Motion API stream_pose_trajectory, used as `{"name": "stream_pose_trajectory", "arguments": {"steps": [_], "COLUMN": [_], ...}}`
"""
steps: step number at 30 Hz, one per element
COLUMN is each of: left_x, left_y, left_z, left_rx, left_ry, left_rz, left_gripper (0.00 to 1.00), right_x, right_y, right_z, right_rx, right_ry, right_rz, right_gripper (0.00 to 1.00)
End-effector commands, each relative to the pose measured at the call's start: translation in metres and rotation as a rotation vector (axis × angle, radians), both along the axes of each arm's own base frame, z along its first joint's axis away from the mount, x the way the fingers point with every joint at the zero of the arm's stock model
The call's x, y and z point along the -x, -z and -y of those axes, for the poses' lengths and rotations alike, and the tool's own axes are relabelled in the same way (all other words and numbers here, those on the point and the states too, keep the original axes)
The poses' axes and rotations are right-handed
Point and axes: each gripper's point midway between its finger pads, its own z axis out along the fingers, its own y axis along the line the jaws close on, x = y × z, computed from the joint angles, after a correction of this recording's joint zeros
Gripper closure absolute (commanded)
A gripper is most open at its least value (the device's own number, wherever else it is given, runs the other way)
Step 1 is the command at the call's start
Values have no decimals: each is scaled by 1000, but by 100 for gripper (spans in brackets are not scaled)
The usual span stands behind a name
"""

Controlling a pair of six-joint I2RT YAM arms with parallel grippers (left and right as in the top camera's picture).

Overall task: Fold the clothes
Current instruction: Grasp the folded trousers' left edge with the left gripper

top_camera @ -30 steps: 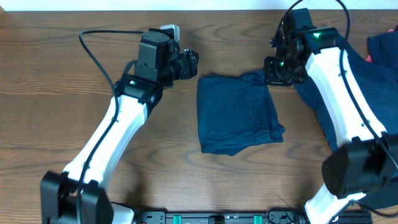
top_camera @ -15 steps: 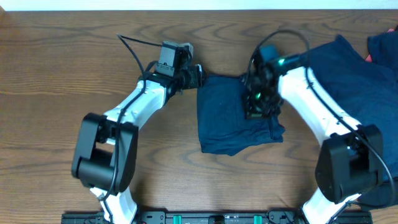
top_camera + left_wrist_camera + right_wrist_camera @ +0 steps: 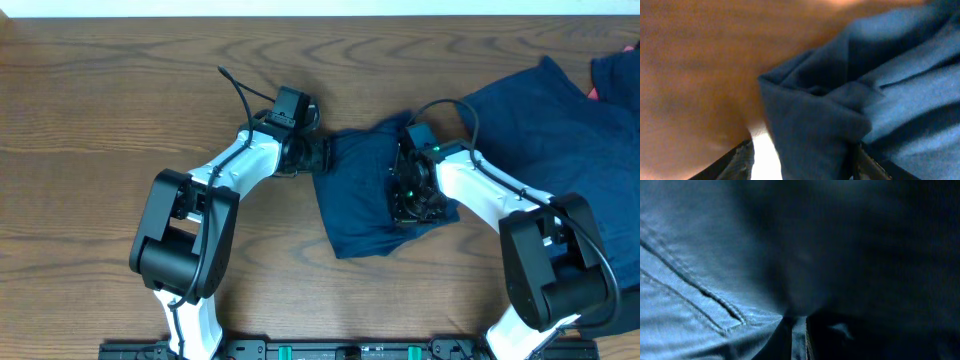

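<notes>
A folded dark navy garment (image 3: pixel 360 205) lies wrinkled in the middle of the wooden table. My left gripper (image 3: pixel 320 154) is at its upper left corner. In the left wrist view a bunched fold of the cloth (image 3: pixel 815 115) sits between the fingers (image 3: pixel 805 161), not yet gripped. My right gripper (image 3: pixel 410 196) is down on the garment's right part. In the right wrist view its fingers (image 3: pixel 799 332) are nearly closed on a thin strip of cloth, with a seam (image 3: pixel 700 300) to the left. A second, larger navy garment (image 3: pixel 560 130) lies spread at the right.
The brown wooden table (image 3: pixel 100 150) stretches to the left. A further piece of dark blue cloth (image 3: pixel 618 80) lies at the far right edge, with a bit of pink beside it. A black rail (image 3: pixel 340 352) runs along the front edge.
Both arms have come in onto the middle garment. The left gripper moved right and down to its upper left corner; the right gripper moved from the upper right down onto its right side. The garment has skewed.
</notes>
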Motion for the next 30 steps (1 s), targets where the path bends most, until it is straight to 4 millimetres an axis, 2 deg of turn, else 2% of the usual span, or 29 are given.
{"name": "stream_pose_trajectory", "arguments": {"steps": [1,3,6,10,12,16,17,18,19,21,23,25,27,30], "left_x": [26,43,67,88,89,76,68,62,52,40,28,23,16,6], "left_y": [21,24,24,15,3,-35,-51,-62,-81,-104,-125,-132,-130,-123], "left_z": [-20,-25,-30,-34,-35,-32,-32,-32,-31,-26,-18,-11,-7,5], "left_rx": [-110,-134,-165,-188,-184,-143,-131,-123,-103,-69,-33,1,24,91], "left_ry": [8,9,0,-26,-26,-32,-37,-42,-51,-10,71,122,151,220], "left_rz": [-104,-177,-276,-353,-341,-214,-145,-99,-14,99,215,262,284,303], "left_gripper": [39,47,50,50,50,49,44,34,12,2,2,2,2,2], "right_x": [-27,-52,-90,-119,-127,-134,-134,-133,-132,-132,-132,-132,-133,-133], "right_y": [17,15,7,-8,-15,-22,-22,-22,-22,-24,-30,-40,-57,-87], "right_z": [53,64,70,65,62,58,57,56,56,55,51,48,48,48], "right_rx": [243,279,276,249,244,227,218,216,213,205,176,159,148,128], "right_ry": [93,128,144,110,105,107,106,105,104,103,102,102,108,117], "right_rz": [113,211,357,457,479,497,494,491,487,486,494,509,544,608], "right_gripper": [89,89,88,86,85,85,85,85,84,83,79,73,68,53]}}
